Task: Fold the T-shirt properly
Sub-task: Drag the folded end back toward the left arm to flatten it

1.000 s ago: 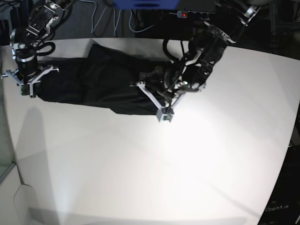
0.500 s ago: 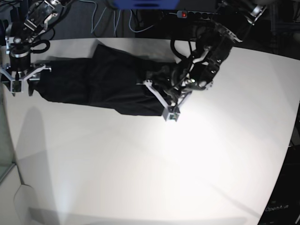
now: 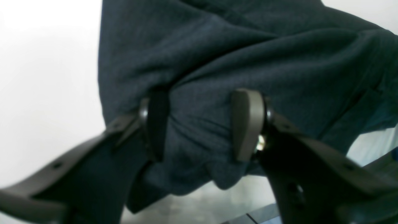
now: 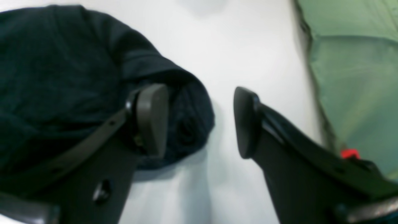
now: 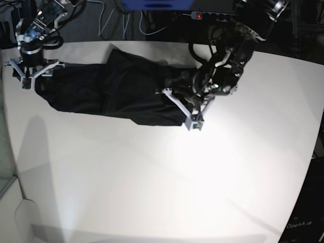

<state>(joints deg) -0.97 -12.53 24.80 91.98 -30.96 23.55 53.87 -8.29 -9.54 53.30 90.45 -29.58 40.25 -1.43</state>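
Black T-shirt (image 5: 136,91), creased and bunched lengthwise, spread across the white table (image 5: 167,177).

The black shirt (image 4: 77,68) lies creased on a white table (image 4: 248,56) — its rounded end sits between the 2 parted fingertips of the right gripper (image 4: 199,121) — with green fabric (image 4: 354,68) to one side.

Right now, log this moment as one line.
shirt: bunched, partly folded | left gripper: open over shirt | right gripper: open at sleeve end | fold: unfinished
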